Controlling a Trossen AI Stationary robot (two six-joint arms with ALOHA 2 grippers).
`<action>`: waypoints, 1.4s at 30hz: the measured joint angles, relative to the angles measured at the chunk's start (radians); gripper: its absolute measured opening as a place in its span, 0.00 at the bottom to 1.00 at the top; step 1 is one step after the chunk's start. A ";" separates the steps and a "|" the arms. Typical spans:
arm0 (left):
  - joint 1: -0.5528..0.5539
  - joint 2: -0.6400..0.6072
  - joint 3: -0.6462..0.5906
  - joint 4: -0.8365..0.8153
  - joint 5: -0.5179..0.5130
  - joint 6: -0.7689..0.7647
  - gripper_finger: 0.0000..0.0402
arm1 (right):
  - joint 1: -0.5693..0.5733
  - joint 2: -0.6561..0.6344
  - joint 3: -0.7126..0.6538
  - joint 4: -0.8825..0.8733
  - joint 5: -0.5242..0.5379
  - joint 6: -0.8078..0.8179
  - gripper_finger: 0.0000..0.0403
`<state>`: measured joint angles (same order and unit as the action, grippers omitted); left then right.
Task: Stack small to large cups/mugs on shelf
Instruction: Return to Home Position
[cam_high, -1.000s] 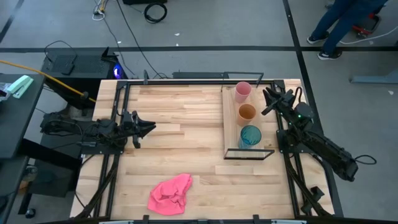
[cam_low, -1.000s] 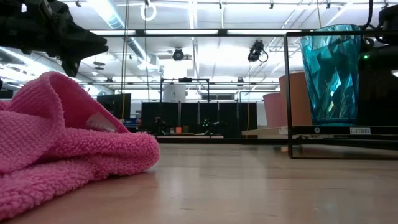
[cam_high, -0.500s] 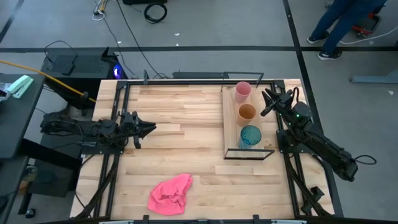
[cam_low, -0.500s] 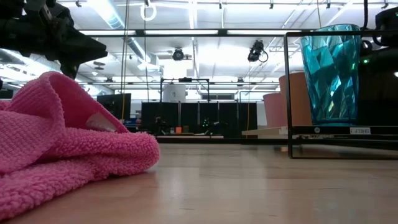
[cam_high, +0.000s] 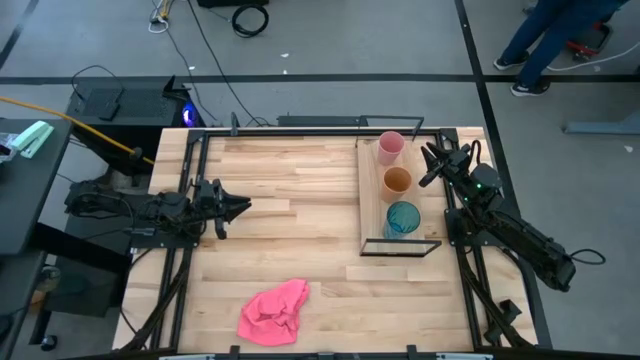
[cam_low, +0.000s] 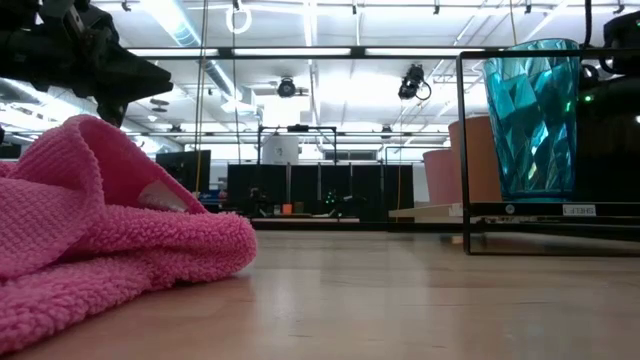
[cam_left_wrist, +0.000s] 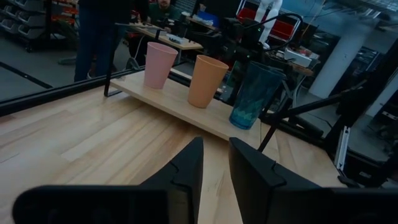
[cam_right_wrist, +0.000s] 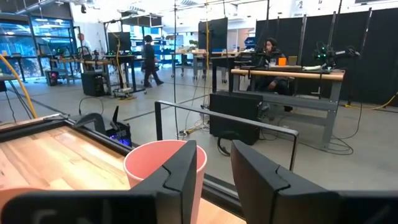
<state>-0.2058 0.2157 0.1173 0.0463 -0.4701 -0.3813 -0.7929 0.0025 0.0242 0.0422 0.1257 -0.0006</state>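
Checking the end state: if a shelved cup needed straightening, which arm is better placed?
Right, most likely. The right gripper sits beside the shelf, next to the orange cup; the left gripper is across the table, far from it.

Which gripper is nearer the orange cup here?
Right. The right gripper is close beside the orange cup; the left gripper is far across the table, near its left edge.

Robotics lab: workbenches (cam_right_wrist: 287, 74), floor cables (cam_high: 250, 18), ceiling strip lights (cam_low: 300, 52).
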 joint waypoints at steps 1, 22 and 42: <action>0.000 0.000 0.000 0.000 0.000 0.000 0.21 | 0.000 0.000 0.000 0.000 0.000 0.000 0.27; 0.000 0.000 0.000 0.001 0.000 0.001 0.21 | 0.000 0.000 0.000 0.000 0.000 0.000 0.27; 0.000 0.000 0.000 0.001 0.000 0.001 0.22 | 0.000 0.000 0.000 0.000 0.000 0.001 0.27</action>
<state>-0.2058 0.2157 0.1173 0.0471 -0.4698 -0.3801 -0.7929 0.0025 0.0242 0.0425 0.1253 0.0000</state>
